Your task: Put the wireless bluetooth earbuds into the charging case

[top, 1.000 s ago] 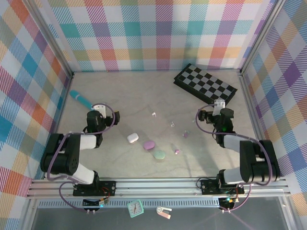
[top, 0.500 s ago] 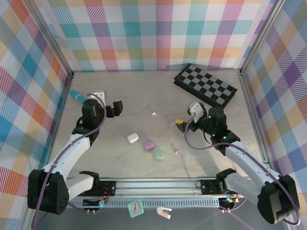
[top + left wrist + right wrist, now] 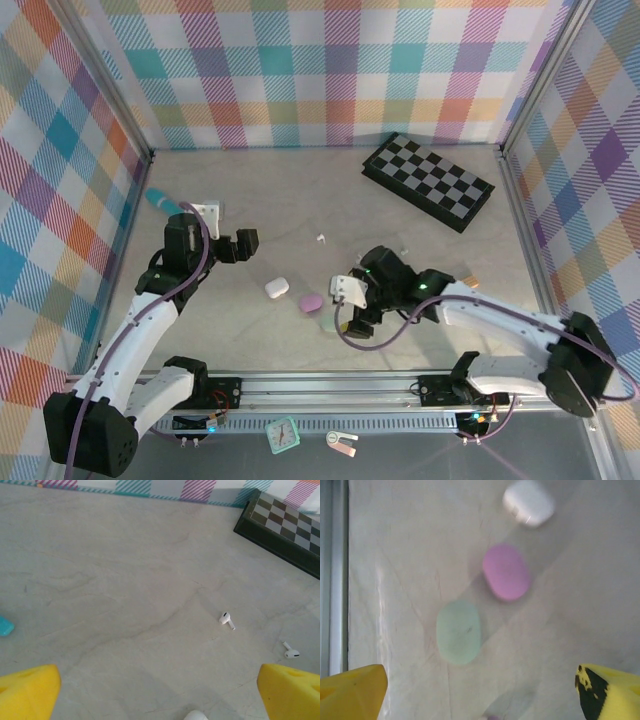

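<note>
White earbud [image 3: 226, 620]: loose on its side on the table [image 3: 100, 570], outside every case. A second earbud [image 3: 290, 653], also white, lies at its 4 o'clock, well apart. Seen from above, the white earbud [image 3: 320, 238] sits near the table's centre, at 1 o'clock from the white case [image 3: 277, 287].

Three pebble-shaped cases, all apparently shut. In the right wrist view they form a slanted row: white case [image 3: 528, 502], then pink case [image 3: 506, 572] at its 7 o'clock, then green case [image 3: 458, 632] at 7 o'clock again. None touch.

Right gripper [image 3: 480, 697]: jaws spread wide and empty, with the green case just ahead of the yellow fingertips [image 3: 352, 690].

Left gripper [image 3: 160, 697]: jaws likewise wide apart and holding nothing. It faces both earbuds.

Periphery, seen from above: chequered board [image 3: 428, 182] at 1 o'clock; teal object [image 3: 160, 202] at 10 o'clock, beside the left wall.
</note>
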